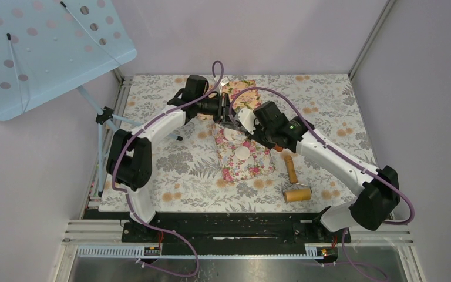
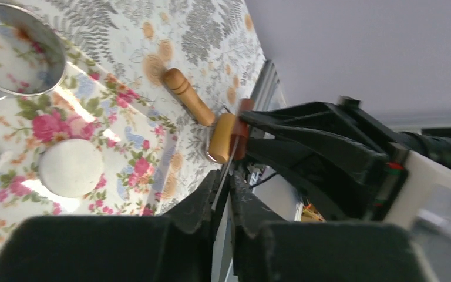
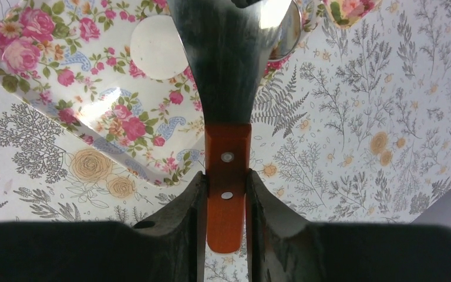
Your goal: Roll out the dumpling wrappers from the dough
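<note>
On a rose-print mat [image 1: 252, 167] lies a flat white dumpling wrapper [image 1: 242, 154] [image 2: 70, 167] [image 3: 158, 47]. A second white piece of dough [image 1: 230, 134] shows just beyond it, partly under the grippers. My right gripper [image 3: 226, 194] [image 1: 248, 121] is shut on the orange handle of a metal spatula [image 3: 229, 59], whose blade reaches over the mat. My left gripper [image 2: 228, 182] [image 1: 226, 114] has its jaws closed on that blade's thin edge. A shiny metal ring [image 2: 12, 53] [image 3: 290, 29] rests on the mat beyond the wrapper.
A wooden roller [image 1: 295, 187] [image 2: 191, 103] lies on the leaf-print tablecloth [image 1: 176, 170], to the right of the mat and near the right arm. A blue perforated panel on a stand [image 1: 47, 47] overhangs the back left corner. Metal rails edge the table.
</note>
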